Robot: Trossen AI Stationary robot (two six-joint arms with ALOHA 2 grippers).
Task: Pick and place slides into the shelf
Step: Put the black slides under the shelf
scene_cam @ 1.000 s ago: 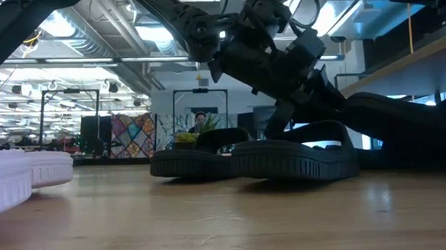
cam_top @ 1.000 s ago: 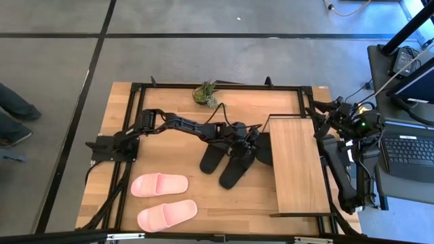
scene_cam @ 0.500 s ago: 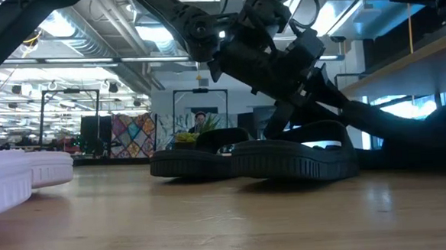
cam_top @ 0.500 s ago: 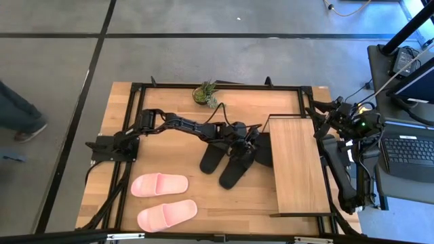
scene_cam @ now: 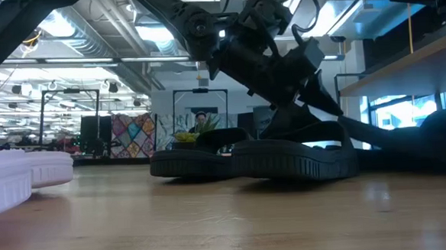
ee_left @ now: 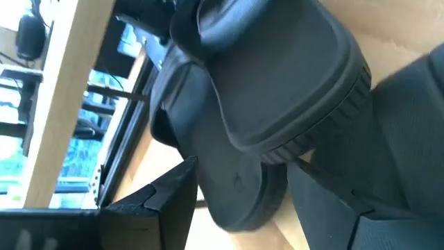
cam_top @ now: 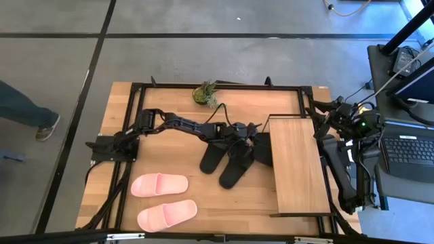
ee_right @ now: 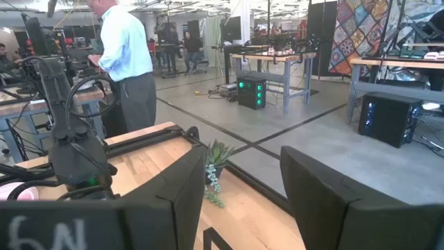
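My left gripper point(cam_top: 260, 144) reaches to the shelf's point(cam_top: 296, 166) left edge, open. In the left wrist view its fingers stand on either side of the rounded end of a black slide point(ee_left: 239, 184) that points under the shelf's wooden top board point(ee_left: 69, 104). In the low view this slide point(scene_cam: 437, 129) lies low under the shelf point(scene_cam: 403, 62). Two more black slides point(cam_top: 211, 157) point(cam_top: 237, 167) lie sole-down just left of the shelf. Two pink slides point(cam_top: 159, 184) point(cam_top: 167, 214) lie near the table's front left. My right gripper point(ee_right: 239, 201) waits open at the table's right side. My left gripper stands with one finger point(ee_left: 177, 198) on each side of the black slide's end point(ee_left: 239, 184), slanting down from the table's left. Bare wood shows between the slide and the other finger point(ee_left: 347, 208). Whether the first finger touches the slide, I cannot tell.
A small potted plant point(cam_top: 205, 93) stands at the table's far edge. The right arm point(cam_top: 346, 169) lies along the shelf's right side. A person's leg point(cam_top: 27, 115) is on the floor left of the table, and a person point(ee_right: 125, 62) stands beyond it.
The black slide, which slanted down from my left gripper toward the shelf, has come down and now lies low under the shelf's top board. My left gripper has opened wider, hardly moving. The other slides have stayed put.
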